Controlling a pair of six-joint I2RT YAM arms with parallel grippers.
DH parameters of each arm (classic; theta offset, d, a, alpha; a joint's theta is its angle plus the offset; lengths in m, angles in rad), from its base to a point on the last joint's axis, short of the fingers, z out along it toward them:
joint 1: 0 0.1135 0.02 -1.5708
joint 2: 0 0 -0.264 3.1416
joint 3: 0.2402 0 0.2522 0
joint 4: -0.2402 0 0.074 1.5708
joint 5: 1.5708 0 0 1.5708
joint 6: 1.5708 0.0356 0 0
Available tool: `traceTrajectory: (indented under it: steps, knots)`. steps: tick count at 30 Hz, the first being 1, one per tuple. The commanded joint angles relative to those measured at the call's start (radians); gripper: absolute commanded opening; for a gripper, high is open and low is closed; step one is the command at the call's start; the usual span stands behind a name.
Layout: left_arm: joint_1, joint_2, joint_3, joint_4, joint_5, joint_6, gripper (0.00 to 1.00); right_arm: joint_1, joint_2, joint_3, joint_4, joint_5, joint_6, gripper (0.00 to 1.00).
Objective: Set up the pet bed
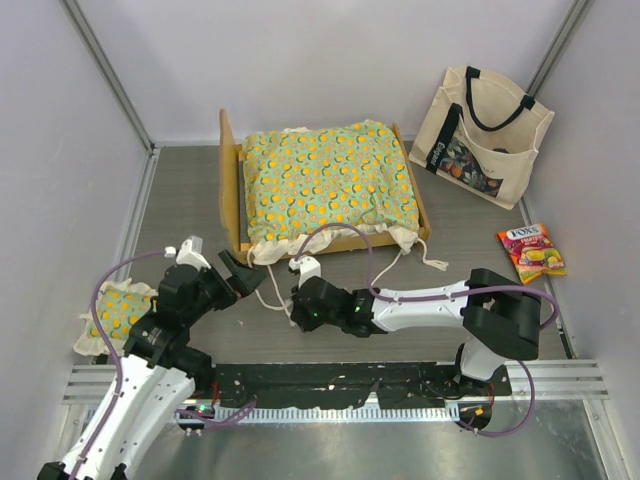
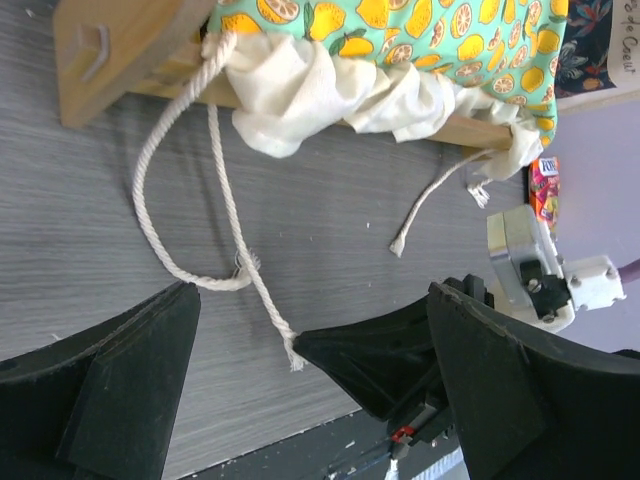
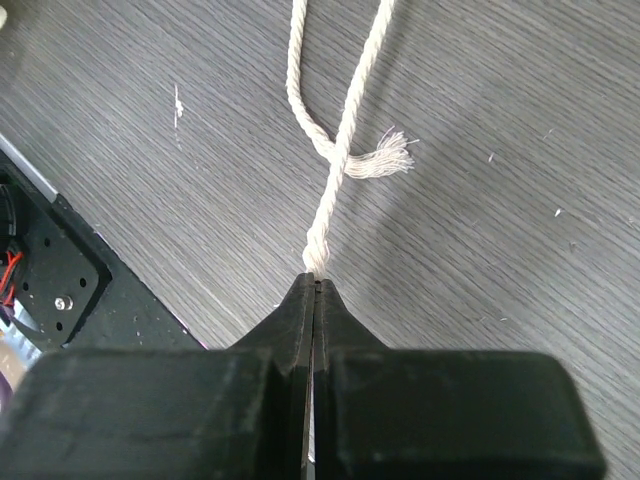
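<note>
Bed: pet bed sits far-centre on the table, mattress cushion already in the frame, ruffle spilling over the near rail.
Ties: two cords come off the bed's near-left corner and trail toward me. Long axis runs roughly far-to-near.
R fingers: right gripper is closed, pinching the tip of the held cord. The cord runs straight away from its tips toward the bed.
L fingers: left gripper is spread wide and holds nothing.
Free strand: the frayed end crosses the held cord and touches it, just beyond my R tips. The rest bows out in a loop to the left.
Key relation: in the L wrist view the crossing lies on the table between the open L jaws, on the bed side of them. From above, the L tips sit just left of the cords and the R tips just right.
Nearer arm: R, I reckon. R is busy holding, so the frayed end is L's to take.
Approach: prob. come in across the strand, not along it.
Risk: may knock the crossing apart, since the cord looks limp.
Other: small pillow near-left, well apart from the bed.
</note>
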Motion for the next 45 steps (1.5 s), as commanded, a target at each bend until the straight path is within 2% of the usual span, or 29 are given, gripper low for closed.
traceTrajectory:
  steps: [1,3,5,8,11,14,17,20,24,26,33,38,42,44,45]
  knots:
    - [-0.090,-0.011,-0.029,0.059,-0.075,-0.078,1.00,-0.009,-0.043,-0.015,0.072,0.008,0.046,0.01]
    - [-0.181,0.023,-0.038,0.059,-0.129,-0.096,1.00,-0.012,-0.044,-0.021,0.089,0.005,0.055,0.01]
    - [-0.261,0.057,-0.042,0.068,-0.248,-0.135,1.00,-0.015,-0.049,-0.031,0.097,0.005,0.066,0.01]
    - [-0.491,0.089,-0.052,0.117,-0.462,-0.196,1.00,-0.022,-0.056,-0.043,0.109,-0.002,0.072,0.01]
    - [-0.609,0.150,-0.074,0.161,-0.571,-0.254,1.00,-0.022,-0.070,-0.058,0.126,-0.005,0.083,0.01]
    - [-0.662,0.215,-0.115,0.178,-0.640,-0.355,1.00,-0.022,-0.082,-0.078,0.141,-0.003,0.095,0.01]
    - [-0.664,0.207,-0.190,0.216,-0.692,-0.466,0.96,-0.022,-0.104,-0.101,0.153,0.008,0.106,0.01]
    - [-0.664,0.164,-0.270,0.292,-0.732,-0.543,0.87,-0.022,-0.121,-0.121,0.169,0.015,0.107,0.01]
    - [-0.664,0.146,-0.325,0.382,-0.746,-0.560,0.78,-0.022,-0.121,-0.126,0.176,0.009,0.106,0.01]
    - [-0.664,0.155,-0.334,0.416,-0.744,-0.563,0.78,-0.022,-0.113,-0.121,0.178,0.005,0.104,0.01]
    - [-0.664,0.212,-0.327,0.476,-0.701,-0.580,0.78,-0.023,-0.084,-0.107,0.187,-0.008,0.098,0.01]
    - [-0.664,0.247,-0.333,0.491,-0.625,-0.613,0.73,-0.025,-0.081,-0.107,0.199,-0.008,0.098,0.01]
    - [-0.664,0.258,-0.354,0.531,-0.586,-0.635,0.61,-0.025,-0.081,-0.110,0.206,-0.009,0.100,0.01]
    - [-0.664,0.263,-0.354,0.539,-0.580,-0.635,0.59,-0.026,-0.079,-0.112,0.209,-0.012,0.100,0.01]
    - [-0.664,0.264,-0.356,0.543,-0.577,-0.635,0.54,-0.028,-0.079,-0.112,0.209,-0.014,0.100,0.01]
